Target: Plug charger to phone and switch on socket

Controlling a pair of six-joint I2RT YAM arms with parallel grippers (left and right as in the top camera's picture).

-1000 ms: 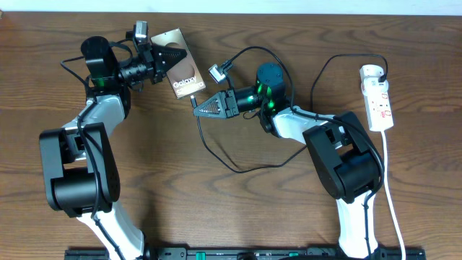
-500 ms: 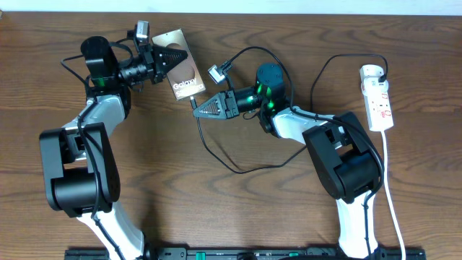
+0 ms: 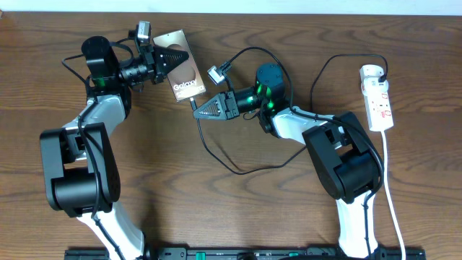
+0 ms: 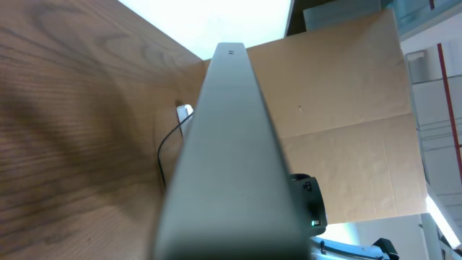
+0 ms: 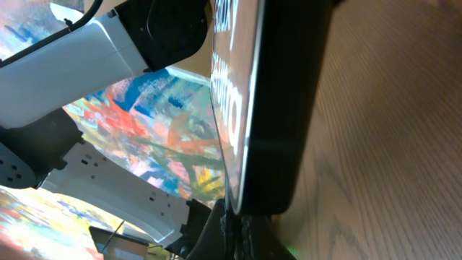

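Note:
The phone [image 3: 186,76] is bronze-brown with white "Galaxy" lettering and is held tilted at the upper middle of the table. My left gripper [image 3: 164,59] is shut on its upper end. In the left wrist view its grey edge [image 4: 231,159] fills the centre and hides the fingers. My right gripper [image 3: 196,106] is shut on the tip of the charger, a thin black cable [image 3: 216,155], right at the phone's lower edge. In the right wrist view the phone's dark edge [image 5: 281,108] stands just above the pinched tip [image 5: 234,227]. The white socket strip [image 3: 380,101] lies at the far right.
The black cable loops across the wooden table [image 3: 180,188] under the right arm and up to the plug at the strip's top [image 3: 372,72]. The strip's white cord [image 3: 390,180] runs down the right side. A cardboard wall [image 4: 346,115] stands beyond the table.
My right gripper has hardly moved, keeping the cable tip at the phone's lower edge. The left gripper and phone have barely moved.

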